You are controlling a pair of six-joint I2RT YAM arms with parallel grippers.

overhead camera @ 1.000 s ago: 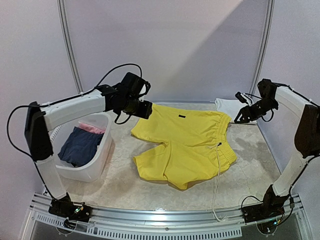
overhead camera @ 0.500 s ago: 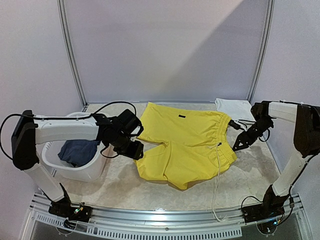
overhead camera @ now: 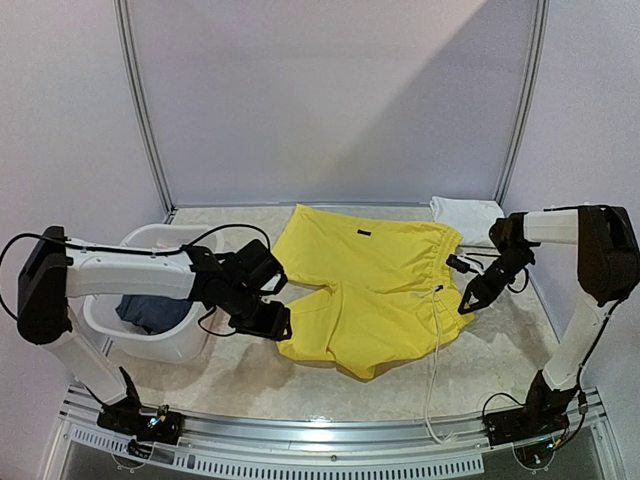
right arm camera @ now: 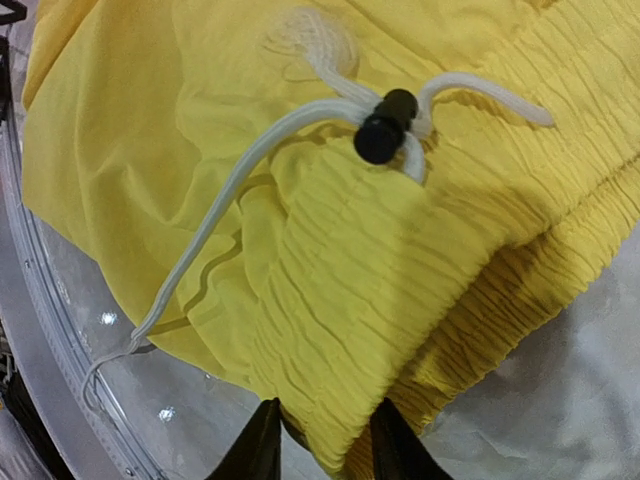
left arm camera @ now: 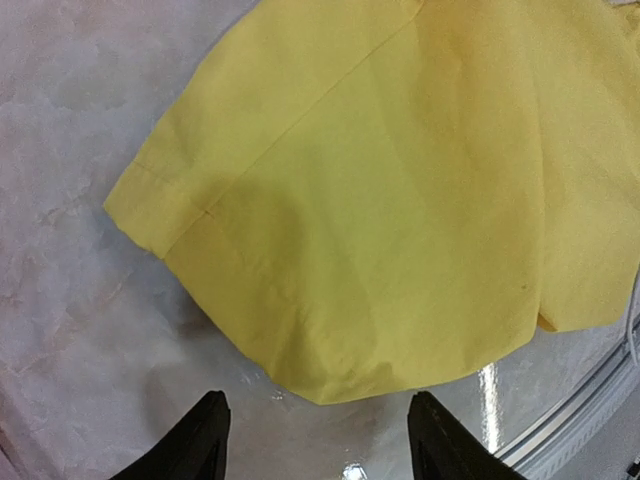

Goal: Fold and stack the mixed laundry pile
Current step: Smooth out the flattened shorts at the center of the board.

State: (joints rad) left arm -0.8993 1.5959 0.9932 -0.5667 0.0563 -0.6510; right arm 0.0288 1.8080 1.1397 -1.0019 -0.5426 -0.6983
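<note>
The yellow drawstring shorts (overhead camera: 370, 290) lie spread flat mid-table, so I place everything else from them. At their waistband (right arm camera: 420, 280) edge my right gripper (right arm camera: 325, 445) straddles the gathered elastic, jaws close together; I cannot tell whether they truly pinch it. Just off the near leg hem (left arm camera: 300, 380), my left gripper (left arm camera: 320, 430) hangs with jaws apart and empty. A white garment (overhead camera: 465, 213) lies beyond the waistband. The white basket (overhead camera: 140, 345), holding a navy piece (overhead camera: 150, 312), stands past the leg side. I judge the first fold is only being set up: both ends need a firm pinch before lifting.
</note>
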